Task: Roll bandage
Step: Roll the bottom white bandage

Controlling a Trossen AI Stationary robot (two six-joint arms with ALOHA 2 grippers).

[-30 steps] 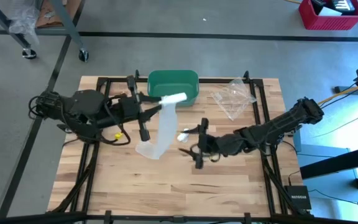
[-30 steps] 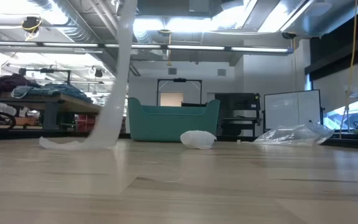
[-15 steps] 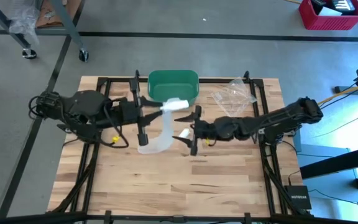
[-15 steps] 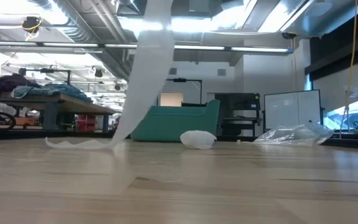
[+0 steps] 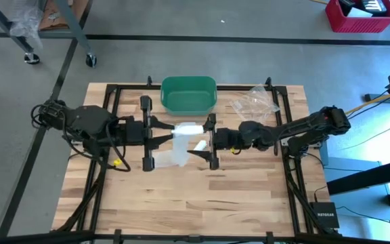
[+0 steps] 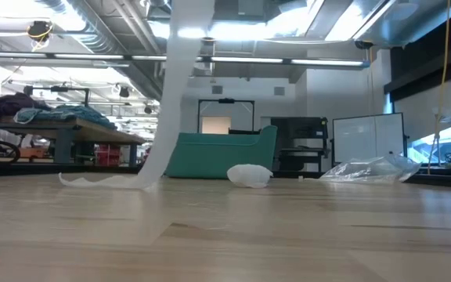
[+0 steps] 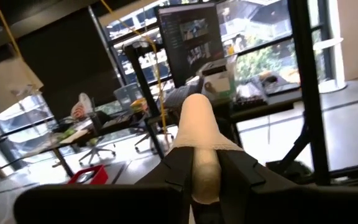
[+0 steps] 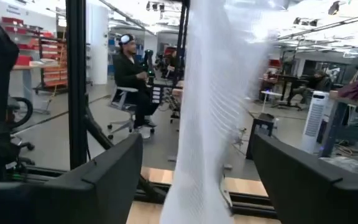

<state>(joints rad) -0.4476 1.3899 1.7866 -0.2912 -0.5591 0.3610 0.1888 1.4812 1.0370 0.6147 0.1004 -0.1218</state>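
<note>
We see the left gripper [image 5: 156,133] clenched on the bandage roll [image 5: 188,127], right gripper [image 5: 211,141] spread astride its hanging strip [image 6: 180,86], green bin [image 5: 189,94] behind, plastic bag [image 5: 254,105] aside.

The 2 dark arms are seen from above, stretched toward each other across the middle of the table [image 5: 181,203]. The left arm is extended from the left edge, its wrist held level, and its left tool [image 5: 156,134] is pointed toward the right. The fingers [image 7: 178,163] of that tool are pressed in on the bandage roll [image 7: 199,134], which is gripped between them. The right arm is reached in from the right edge, its elbow raised near the frame, and its right tool [image 5: 206,141] is faced toward the left. Its jaws are spread wide, one to each side of the hanging bandage strip [image 8: 213,112].
</note>
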